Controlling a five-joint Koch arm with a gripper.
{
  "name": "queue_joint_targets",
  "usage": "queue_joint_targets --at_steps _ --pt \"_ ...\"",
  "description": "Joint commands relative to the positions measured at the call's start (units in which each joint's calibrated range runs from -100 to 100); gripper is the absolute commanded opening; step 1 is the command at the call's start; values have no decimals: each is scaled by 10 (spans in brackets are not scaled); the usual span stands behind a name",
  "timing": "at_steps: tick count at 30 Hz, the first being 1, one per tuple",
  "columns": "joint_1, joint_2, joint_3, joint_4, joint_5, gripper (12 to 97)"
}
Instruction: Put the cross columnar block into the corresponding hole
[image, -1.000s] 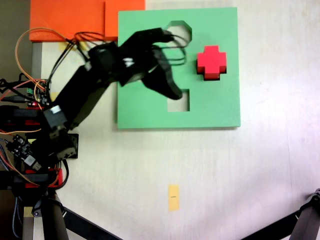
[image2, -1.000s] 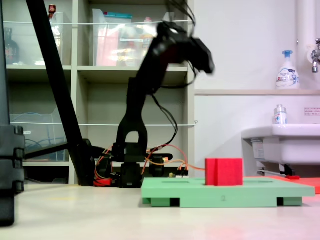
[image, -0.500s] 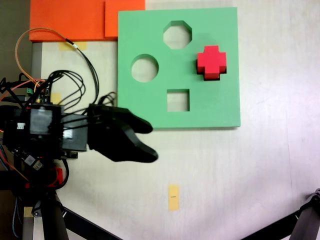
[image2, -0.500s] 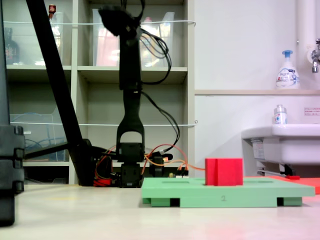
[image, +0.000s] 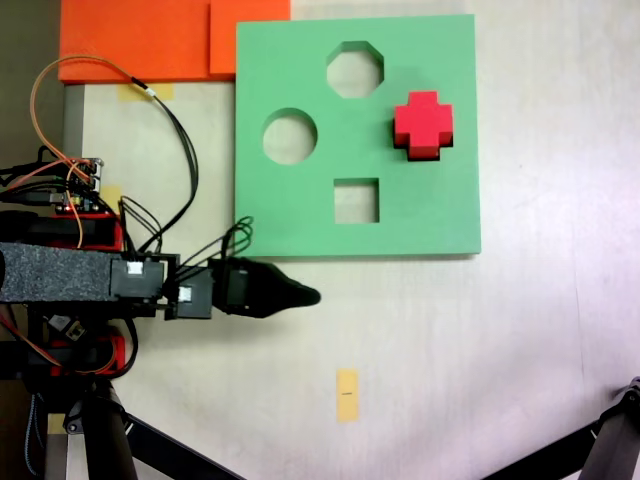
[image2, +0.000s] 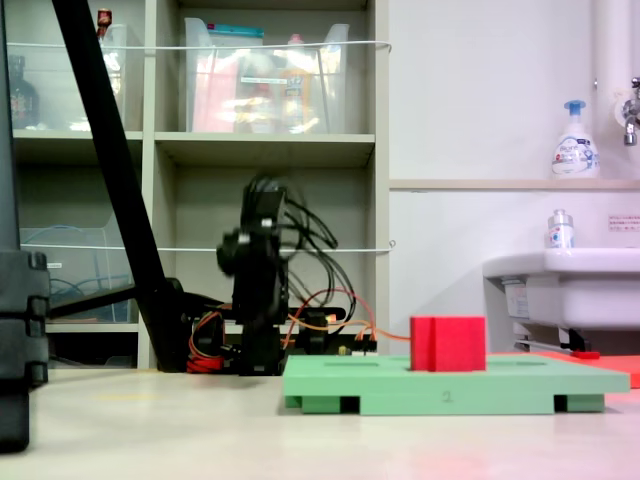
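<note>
The red cross columnar block (image: 423, 122) stands upright at the right side of the green foam board (image: 440, 215). It sticks up well above the board's top (image2: 380, 384), as the red block (image2: 448, 343) shows from the side. The corresponding hole is hidden under the block. My gripper (image: 305, 296) lies low over the table just below the board's lower left corner, pointing right, far from the block. One tapering black tip shows, so its state is unclear. Nothing is held. The folded arm (image2: 255, 290) is blurred.
The board also has an octagonal cutout (image: 355, 69), a round one (image: 290, 136) and a square one (image: 356, 200). Orange foam sheets (image: 140, 40) lie at the top left. A yellow tag (image: 346, 394) is on the table. Loose wires (image: 180, 150) run beside the board. Tripod legs (image: 150, 445) cross the bottom.
The arm has swung back from over the board's left half, risen, then folded down low beside its base. The red block has not moved.
</note>
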Motion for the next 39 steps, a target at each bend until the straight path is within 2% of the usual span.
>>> queue_joint_targets --at_steps 1,5,11,18,21,24,39 --pt "0 -8 -44 110 -25 510" --pt "-7 -8 -197 132 -26 511" --pt "-6 -8 -198 112 -25 495" --pt "-6 -8 -198 -71 -25 489" --pt "-7 -8 -198 -71 -25 462" --pt "-8 -8 -198 -62 -25 495" --pt "-6 -8 -198 -57 -25 495"
